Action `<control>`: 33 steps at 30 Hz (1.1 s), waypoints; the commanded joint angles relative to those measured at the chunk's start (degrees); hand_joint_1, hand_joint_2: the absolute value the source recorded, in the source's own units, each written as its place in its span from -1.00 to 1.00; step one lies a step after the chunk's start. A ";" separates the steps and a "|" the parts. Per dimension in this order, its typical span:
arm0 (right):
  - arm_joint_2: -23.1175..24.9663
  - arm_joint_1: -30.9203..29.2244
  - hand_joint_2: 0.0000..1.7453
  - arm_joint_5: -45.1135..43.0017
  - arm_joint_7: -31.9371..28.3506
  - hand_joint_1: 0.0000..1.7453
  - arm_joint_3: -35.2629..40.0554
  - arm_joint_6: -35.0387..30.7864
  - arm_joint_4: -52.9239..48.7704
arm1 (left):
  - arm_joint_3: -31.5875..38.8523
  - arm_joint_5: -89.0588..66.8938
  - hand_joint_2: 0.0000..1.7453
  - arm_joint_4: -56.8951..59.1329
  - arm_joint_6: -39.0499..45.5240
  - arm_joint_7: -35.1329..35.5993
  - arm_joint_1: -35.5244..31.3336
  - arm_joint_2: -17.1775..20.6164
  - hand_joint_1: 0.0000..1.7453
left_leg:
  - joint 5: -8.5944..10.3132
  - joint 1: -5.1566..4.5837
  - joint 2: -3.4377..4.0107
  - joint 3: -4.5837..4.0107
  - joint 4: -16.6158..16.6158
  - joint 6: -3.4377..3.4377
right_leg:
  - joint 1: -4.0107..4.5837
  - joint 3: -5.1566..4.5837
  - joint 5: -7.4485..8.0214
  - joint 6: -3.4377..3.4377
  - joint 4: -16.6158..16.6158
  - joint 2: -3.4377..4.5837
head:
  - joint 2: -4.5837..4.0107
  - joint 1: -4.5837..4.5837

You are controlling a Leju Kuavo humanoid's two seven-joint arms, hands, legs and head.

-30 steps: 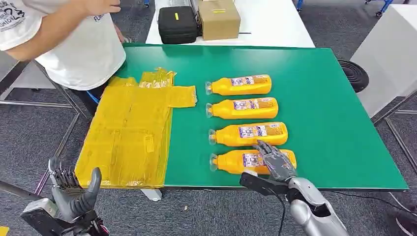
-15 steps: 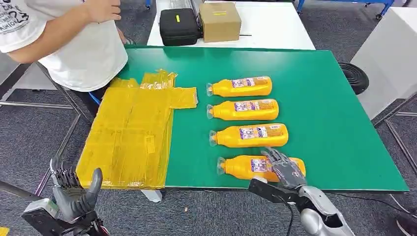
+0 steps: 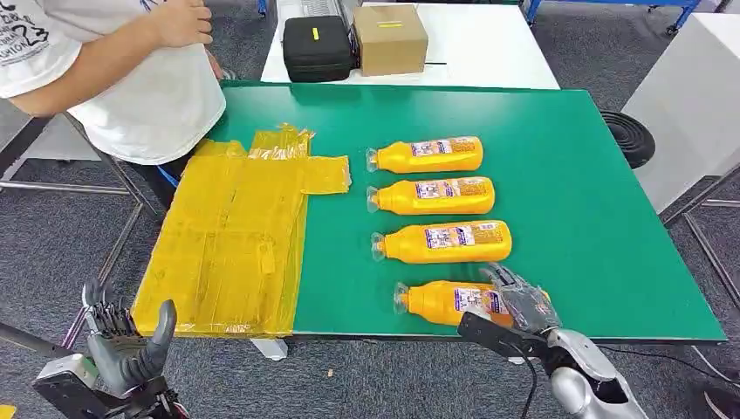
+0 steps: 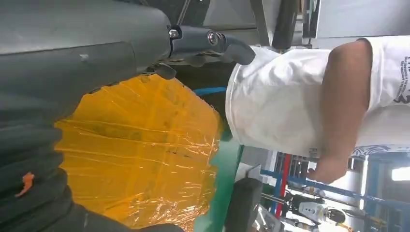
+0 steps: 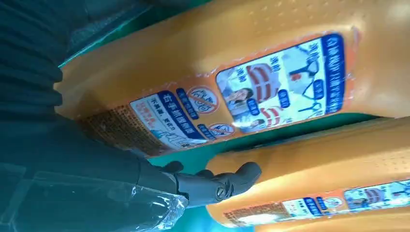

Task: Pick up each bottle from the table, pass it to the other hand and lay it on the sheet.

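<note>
The right hand (image 3: 517, 304) lies over the label end of the nearest bottle (image 3: 441, 301), fingers draped on it; whether they clamp it I cannot tell, since the hand hides that end. The left hand (image 3: 122, 336) hangs beside the worktop (image 3: 593, 209), fingers apart, holding nothing. Three more bottles (image 3: 434, 196) lie in a row beyond. The yellow sheet (image 3: 231, 236) overhangs the green worktop's edge. A person (image 3: 131, 70) stands at the far corner, cut off at the frame edge.
</note>
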 commanded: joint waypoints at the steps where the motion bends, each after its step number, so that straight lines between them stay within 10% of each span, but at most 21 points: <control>1: 1.43 1.53 1.00 -0.31 0.69 0.54 -0.54 0.80 5.43 | 1.38 0.11 1.00 1.66 -0.12 0.18 -1.28 0.43 -1.00 | -0.02 0.05 -0.07 0.17 -0.07 -0.03 | 0.08 0.21 -0.04 -0.12 -0.11 -0.13 | 0.00 0.00; 10: 2.02 2.08 1.00 -0.26 1.22 1.00 -1.21 1.06 5.80 | 1.18 0.06 1.00 1.52 0.06 0.31 -1.00 0.50 -1.00 | -0.12 0.05 -0.09 0.37 -0.10 -0.03 | 0.09 0.16 -0.15 -0.18 -0.15 -0.17 | 0.00 -0.02; 20: 3.88 2.95 1.00 0.98 2.75 1.00 -1.12 1.72 4.61 | 1.46 0.08 1.00 1.20 -0.07 0.81 -1.01 0.44 -1.00 | -0.38 0.06 -0.07 0.62 -0.06 -0.11 | 0.09 0.09 -0.42 -0.20 -0.12 -0.13 | 0.00 0.00; 33: 15.29 -0.30 1.00 -2.33 -13.76 1.00 -3.52 -7.37 0.43 | 1.33 -1.02 1.00 3.23 -0.90 0.03 -2.52 -0.05 -1.00 | -0.54 0.08 0.44 0.84 -0.07 -0.19 | 0.13 0.64 -0.33 -0.31 -0.03 0.35 | 0.00 0.00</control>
